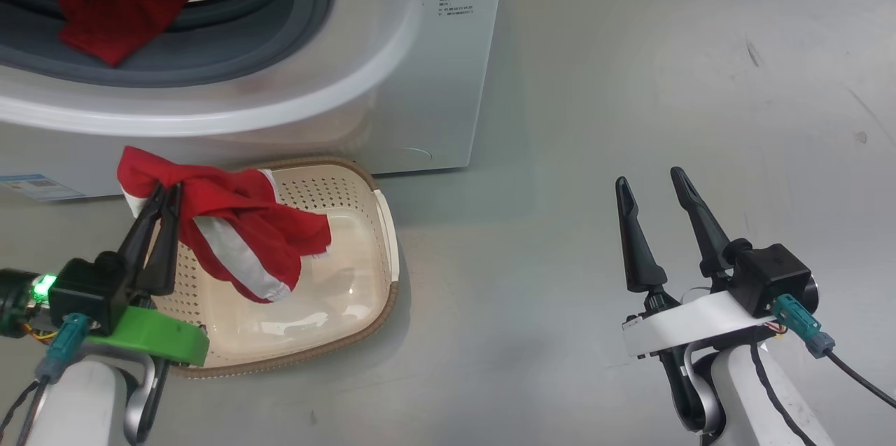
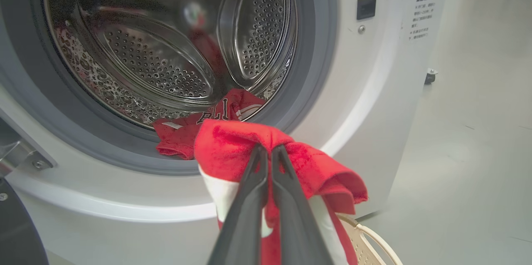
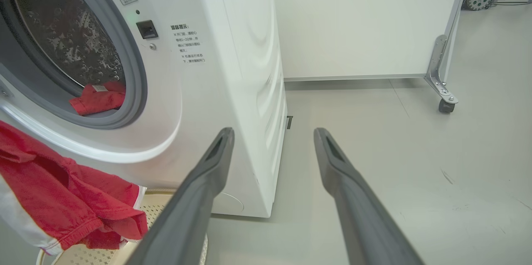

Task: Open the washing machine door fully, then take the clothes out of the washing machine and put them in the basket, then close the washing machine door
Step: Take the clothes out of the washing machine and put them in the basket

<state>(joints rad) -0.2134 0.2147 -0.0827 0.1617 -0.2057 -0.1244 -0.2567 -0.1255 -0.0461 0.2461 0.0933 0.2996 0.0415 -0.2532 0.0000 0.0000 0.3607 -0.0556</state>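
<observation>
My left gripper (image 1: 166, 188) is shut on a red jersey (image 1: 238, 229) with white trim, which hangs over the cream basket (image 1: 364, 187) on the floor in front of the washing machine (image 1: 434, 82). In the left wrist view that jersey (image 2: 316, 165) drapes over my closed fingers (image 2: 286, 198). More red clothes (image 1: 115, 12) lie in the drum mouth and spill over the grey gasket (image 1: 308, 19); the clothes (image 2: 183, 132) and steel drum (image 2: 166, 48) show there too. My right gripper (image 1: 651, 183) stands open and empty over bare floor to the right. A sliver of the black washing machine door (image 2: 16, 231) shows at lower left.
Grey floor (image 1: 665, 68) spreads wide to the right of the machine. A white wheeled partition (image 3: 365, 19) stands behind the machine, its caster (image 3: 445, 105) on the floor. The door hinge bracket (image 2: 20, 157) sits at the machine's left side.
</observation>
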